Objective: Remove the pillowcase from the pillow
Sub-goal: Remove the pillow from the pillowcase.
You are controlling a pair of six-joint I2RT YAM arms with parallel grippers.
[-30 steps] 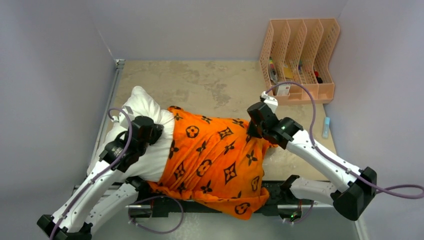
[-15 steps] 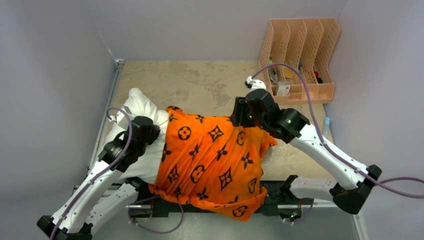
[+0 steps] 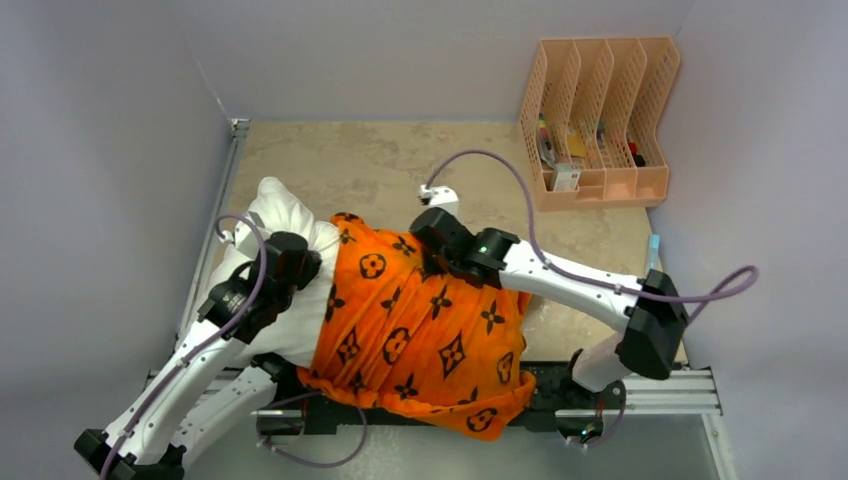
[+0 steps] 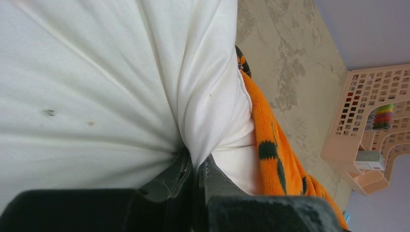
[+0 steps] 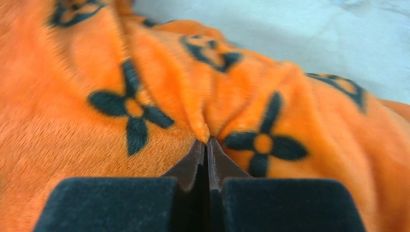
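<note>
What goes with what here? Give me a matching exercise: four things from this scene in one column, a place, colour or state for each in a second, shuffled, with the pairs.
Things:
1. pillow
2. pillowcase
3. file rack
4. right end effector

Descriptions:
a. stands at the far right corner of the table
b. shut on a raised fold of orange fabric
c. plain white, pinched by the left end effector
d. orange with black flower and star motifs

Pairs: 1-c, 2-d, 3-a, 4-b
</note>
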